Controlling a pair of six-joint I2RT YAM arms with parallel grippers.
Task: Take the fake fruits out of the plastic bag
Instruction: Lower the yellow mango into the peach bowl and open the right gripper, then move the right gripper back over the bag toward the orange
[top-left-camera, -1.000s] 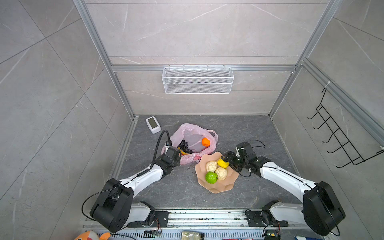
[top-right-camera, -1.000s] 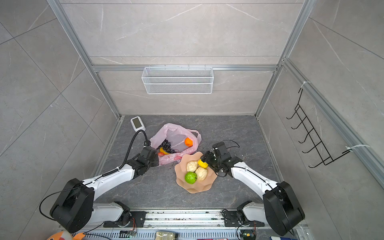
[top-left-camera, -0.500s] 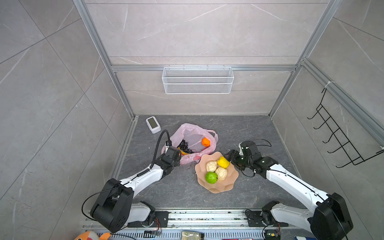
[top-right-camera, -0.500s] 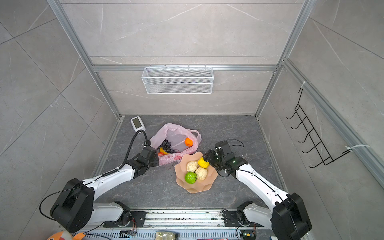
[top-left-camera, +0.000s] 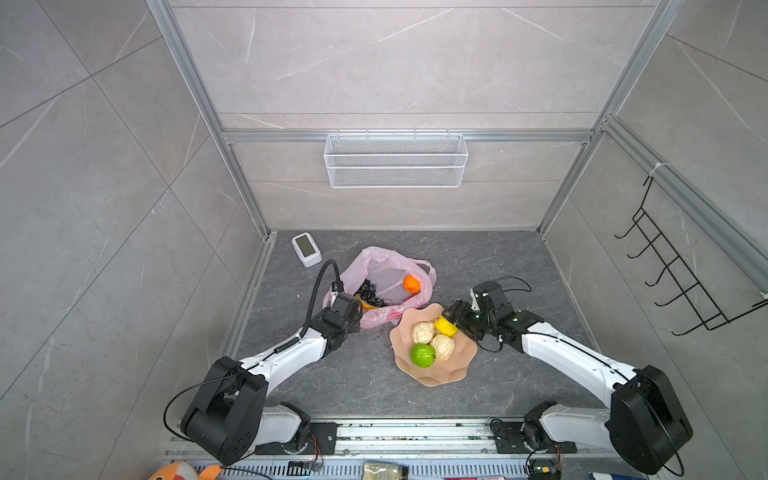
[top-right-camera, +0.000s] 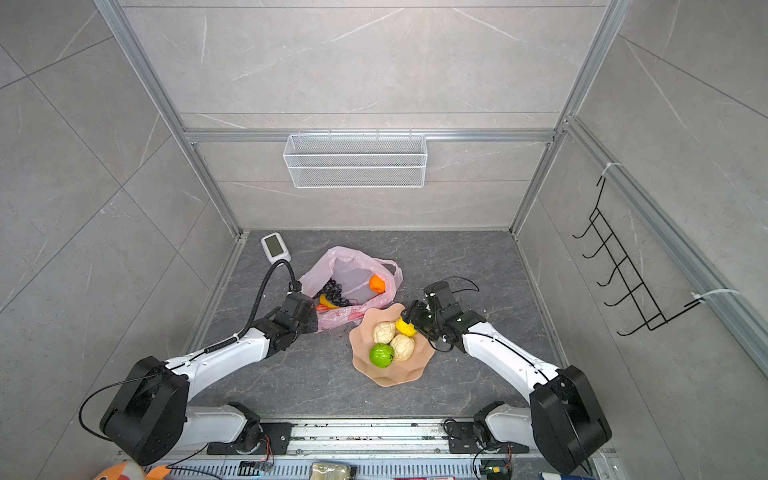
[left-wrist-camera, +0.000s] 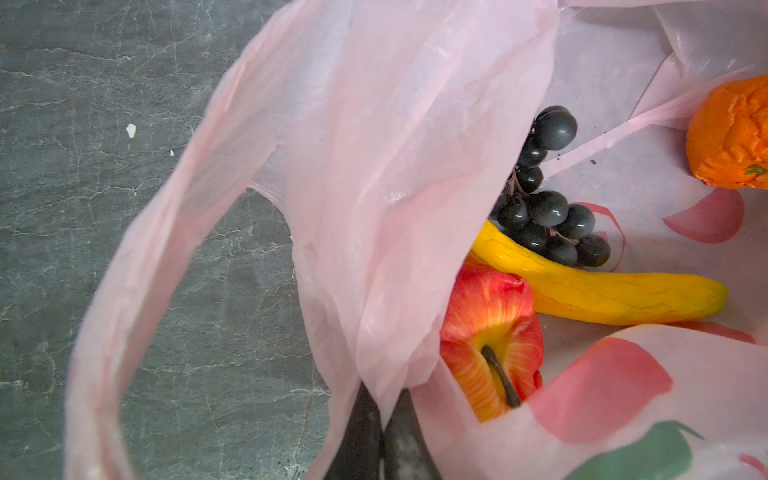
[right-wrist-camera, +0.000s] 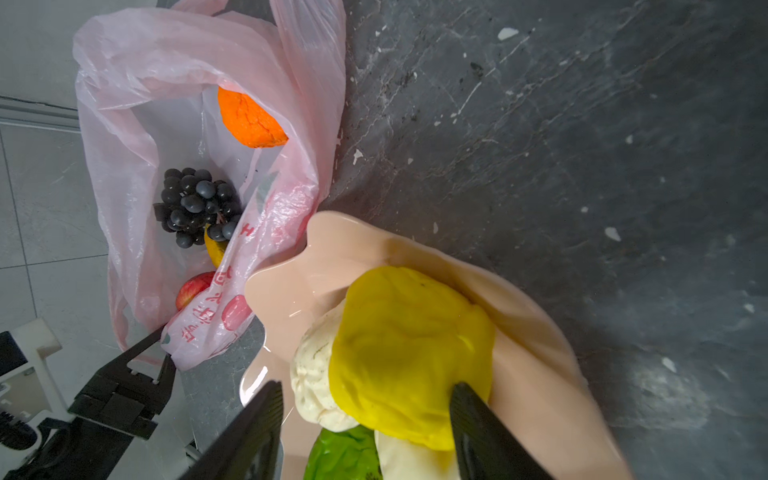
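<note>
The left arm is stretching low over the table (top-left-camera: 332, 382), its left gripper (left-wrist-camera: 381, 419) pinching the plastic bag (top-left-camera: 386, 266) at the rim, fingers pressed together. Grapes (left-wrist-camera: 548, 216), banana (left-wrist-camera: 602, 295), red apple (left-wrist-camera: 486, 324) and orange (left-wrist-camera: 731, 133) are lying inside the bag. The right gripper (right-wrist-camera: 365, 390) is angling down over the plate (top-left-camera: 436, 374), fingers spread around the yellow fruit (right-wrist-camera: 407, 345).

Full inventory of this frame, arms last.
plastic bag: 1, pink, middle of table
orange: 1, orange, in bag
grape bunch: 1, dark purple, in bag
banana: 1, yellow, in bag
apple: 1, red, in bag
plate: 1, peach, beside bag
yellow fruit: 1, yellow, on plate
beige fruits: 2, beige, on plate
green fruit: 1, green, on plate
small device: 1, white, back-left corner
wire basket: 1, white, back wall
hook rack: 1, black, right wall
left gripper: 1, black, shut on bag
right gripper: 1, black, open around yellow fruit
</note>
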